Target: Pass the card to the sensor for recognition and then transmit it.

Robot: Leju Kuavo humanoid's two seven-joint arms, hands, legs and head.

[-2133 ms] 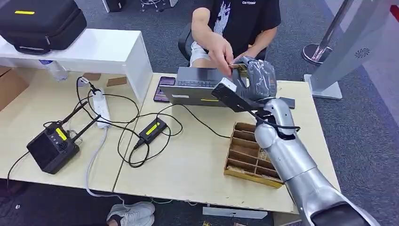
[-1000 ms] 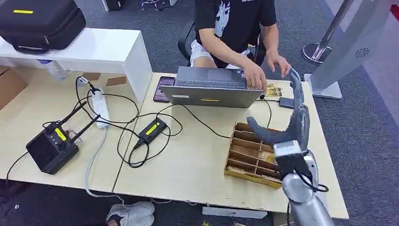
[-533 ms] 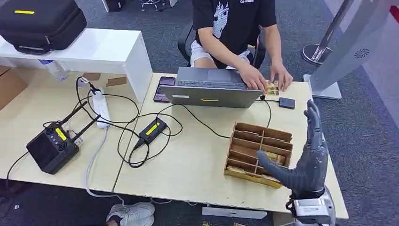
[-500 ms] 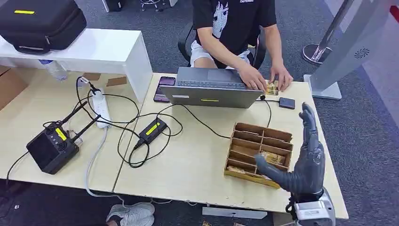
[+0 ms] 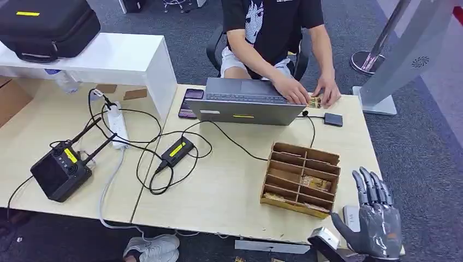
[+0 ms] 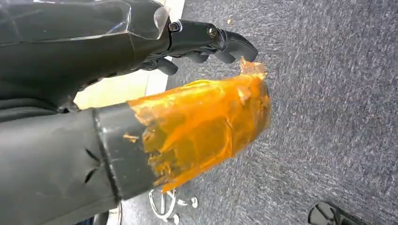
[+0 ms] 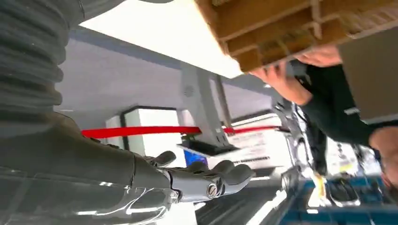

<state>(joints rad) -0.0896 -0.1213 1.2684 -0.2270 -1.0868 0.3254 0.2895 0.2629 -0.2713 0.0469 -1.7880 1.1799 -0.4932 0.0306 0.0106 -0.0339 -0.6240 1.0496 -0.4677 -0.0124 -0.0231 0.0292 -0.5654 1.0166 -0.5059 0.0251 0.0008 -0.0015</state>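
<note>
At the counter's near right corner, your right hand (image 5: 373,222) hangs just off the edge, fingers spread and upright, holding nothing; the right wrist view agrees, with its fingers (image 7: 220,177) only loosely bent around empty air. Your left hand (image 6: 155,98) is down beside the counter over the grey carpet, its thumb wrapped in orange tape and its dark fingers (image 6: 211,42) nearly straight with nothing in them.

Just beyond the right hand, the wooden divider tray (image 5: 300,177) sits near the counter's right edge with a few cards lying in its slots. At the far right edge the person's hands (image 5: 308,93) rest beside the laptop (image 5: 243,103), over what looks like the card (image 5: 314,101); the small dark sensor (image 5: 333,119) lies just nearer, on its cable.

Judging from this, the card has been passed on. The risk now is the reach for another one: your hand is close to the tray, and a careless sweep could nudge it or catch the sensor cable. The person's hands are also in your path at that far edge.
</note>
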